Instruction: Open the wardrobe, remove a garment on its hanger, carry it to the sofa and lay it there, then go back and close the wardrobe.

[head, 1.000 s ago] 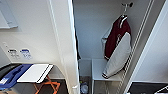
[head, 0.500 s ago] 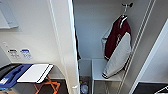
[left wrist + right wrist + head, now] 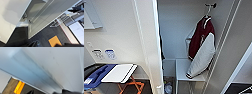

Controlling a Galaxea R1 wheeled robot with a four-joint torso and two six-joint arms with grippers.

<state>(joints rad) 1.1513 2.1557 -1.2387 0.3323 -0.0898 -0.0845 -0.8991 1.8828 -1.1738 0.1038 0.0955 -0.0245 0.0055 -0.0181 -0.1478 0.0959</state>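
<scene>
White walls frame the open wardrobe [image 3: 184, 37], where the garment [image 3: 201, 47] hangs on its hanger [image 3: 208, 11] high inside, above a white shelf [image 3: 189, 72]. Whether either arm's jaws are open cannot be told. A clean lift likely means raising the hook clear before drawing outward.

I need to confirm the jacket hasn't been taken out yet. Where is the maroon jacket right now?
In the head view the maroon jacket hangs inside the open wardrobe, on the right, from its hanger near the top, its white sleeve reaching a white shelf.
</scene>
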